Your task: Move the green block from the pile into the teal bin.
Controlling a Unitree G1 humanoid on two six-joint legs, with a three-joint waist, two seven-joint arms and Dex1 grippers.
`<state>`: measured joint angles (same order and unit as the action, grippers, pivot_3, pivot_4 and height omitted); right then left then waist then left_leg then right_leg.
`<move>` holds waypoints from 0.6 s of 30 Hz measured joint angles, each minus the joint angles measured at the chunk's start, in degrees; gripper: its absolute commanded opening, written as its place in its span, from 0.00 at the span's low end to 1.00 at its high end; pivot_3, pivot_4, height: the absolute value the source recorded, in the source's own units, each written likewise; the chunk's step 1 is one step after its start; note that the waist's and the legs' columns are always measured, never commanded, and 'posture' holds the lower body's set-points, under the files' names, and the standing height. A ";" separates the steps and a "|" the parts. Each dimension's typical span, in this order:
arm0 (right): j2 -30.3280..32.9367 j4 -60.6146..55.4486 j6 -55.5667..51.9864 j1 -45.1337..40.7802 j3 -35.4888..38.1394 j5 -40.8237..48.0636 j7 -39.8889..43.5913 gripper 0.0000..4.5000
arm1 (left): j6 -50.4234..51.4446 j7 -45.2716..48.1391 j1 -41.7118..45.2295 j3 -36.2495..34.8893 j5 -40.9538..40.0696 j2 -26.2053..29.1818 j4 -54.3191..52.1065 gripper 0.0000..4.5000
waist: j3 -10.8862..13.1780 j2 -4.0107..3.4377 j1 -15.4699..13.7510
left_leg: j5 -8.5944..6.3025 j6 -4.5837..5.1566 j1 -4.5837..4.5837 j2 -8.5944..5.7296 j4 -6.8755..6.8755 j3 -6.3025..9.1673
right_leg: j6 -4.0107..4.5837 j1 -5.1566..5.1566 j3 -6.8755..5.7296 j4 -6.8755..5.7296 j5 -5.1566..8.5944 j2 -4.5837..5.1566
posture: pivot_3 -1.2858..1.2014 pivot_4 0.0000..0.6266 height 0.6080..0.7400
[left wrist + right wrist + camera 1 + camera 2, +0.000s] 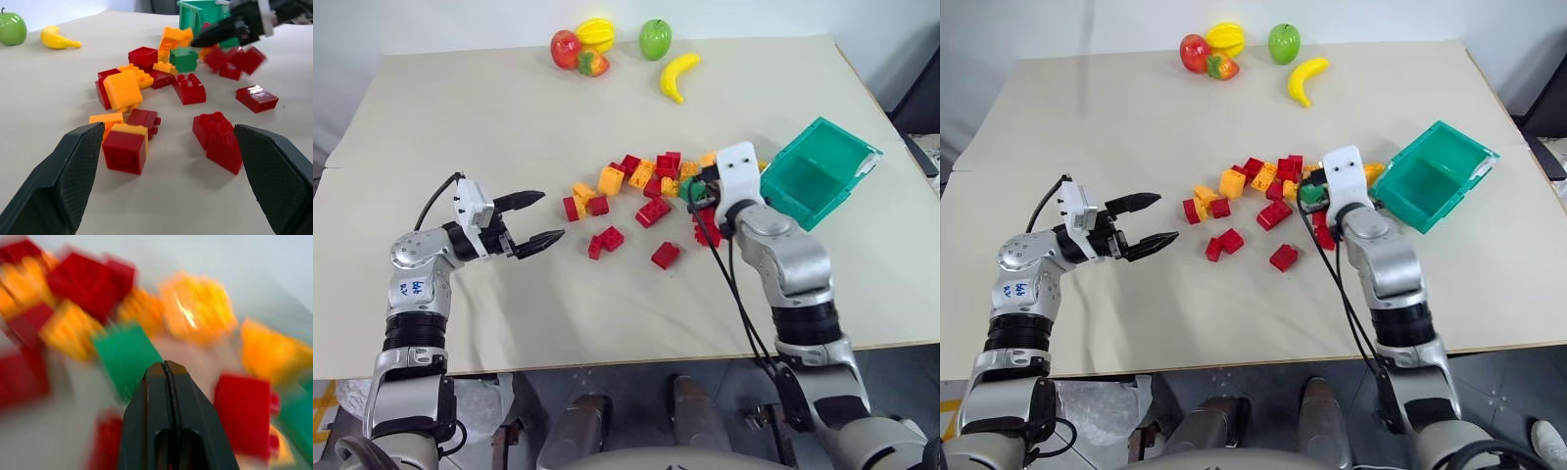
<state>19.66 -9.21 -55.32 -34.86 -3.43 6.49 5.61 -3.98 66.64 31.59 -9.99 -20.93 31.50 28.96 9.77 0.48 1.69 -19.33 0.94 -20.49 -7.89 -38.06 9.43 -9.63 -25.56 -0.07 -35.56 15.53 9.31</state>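
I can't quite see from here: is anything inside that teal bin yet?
The teal bin looks empty: its tilted inside shows only bare teal walls. The green block lies in the pile. The bin's lowest corner is hidden.

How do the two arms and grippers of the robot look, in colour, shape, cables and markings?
Both arms are silver-grey metal with black ribbed joint bands. Each wrist carries a white block, and a black cable runs along each arm. The left gripper has two black, tapered fingers with textured inner pads. The right gripper has the same black fingers. A white sticker with blue handwriting sits on the left arm.
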 measured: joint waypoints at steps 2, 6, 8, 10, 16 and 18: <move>3.04 -3.27 -1.73 1.79 0.03 0.43 2.68 0.01 | -0.17 -0.04 0.33 0.15 0.02 -0.14 0.12 1.00 | 0.00 0.00 0.02 | 0.00 0.00 0.00 0.02 0.00 -0.10 | -0.02 -0.04 0.05 0.01 -0.01 0.00 | 0.52 0.24 1.00; 7.17 -11.49 -4.01 3.13 2.43 5.55 10.20 0.01 | -0.47 -0.02 0.98 0.41 0.03 -0.31 0.65 1.00 | 0.01 -0.01 -0.07 | -0.01 0.01 0.00 0.04 -0.01 -0.20 | -0.08 -0.04 0.11 0.04 -0.04 -0.02 | 0.52 0.24 1.00; 9.46 -17.27 -3.37 5.09 6.98 10.89 16.12 0.01 | -0.55 0.42 1.24 0.60 0.03 -0.38 0.93 1.00 | 0.01 0.00 -0.36 | -0.04 0.06 0.00 0.04 0.00 -0.18 | -0.10 0.00 0.10 0.11 -0.05 -0.03 | 0.52 0.24 1.00; 11.15 -20.13 -1.85 7.06 11.13 14.62 20.11 0.01 | -0.54 0.83 1.29 0.75 0.02 -0.39 1.03 1.00 | 0.01 0.00 -0.53 | -0.09 0.15 -0.01 0.02 -0.03 -0.19 | -0.16 0.05 0.11 0.20 -0.08 -0.01 | 0.52 0.24 1.00; 31.43 -21.32 1.99 24.39 23.19 20.80 39.61 0.37 | -0.29 3.20 1.57 1.62 -0.02 -0.38 1.60 1.00 | 0.02 -0.02 -2.32 | -0.29 0.51 -0.16 -0.07 -0.13 -0.41 | -0.39 0.09 0.19 0.64 -0.21 0.04 | 0.52 0.24 1.00; 33.90 -21.18 1.56 25.87 27.16 22.27 41.97 0.51 | -0.32 3.66 1.97 1.79 -0.02 -0.38 2.26 1.00 | 0.02 -0.02 -2.23 | -0.30 0.53 -0.16 -0.03 -0.15 -0.56 | -0.49 0.09 0.24 0.74 -0.27 0.04 | 0.52 0.24 1.00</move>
<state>53.57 -30.39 -53.76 -8.98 23.73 28.76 47.58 -4.30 70.29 33.56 -8.20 -20.95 31.12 31.23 9.79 0.47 -0.54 -19.63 1.47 -20.65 -7.92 -38.21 8.87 -10.12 -25.46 0.18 -34.83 15.27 9.35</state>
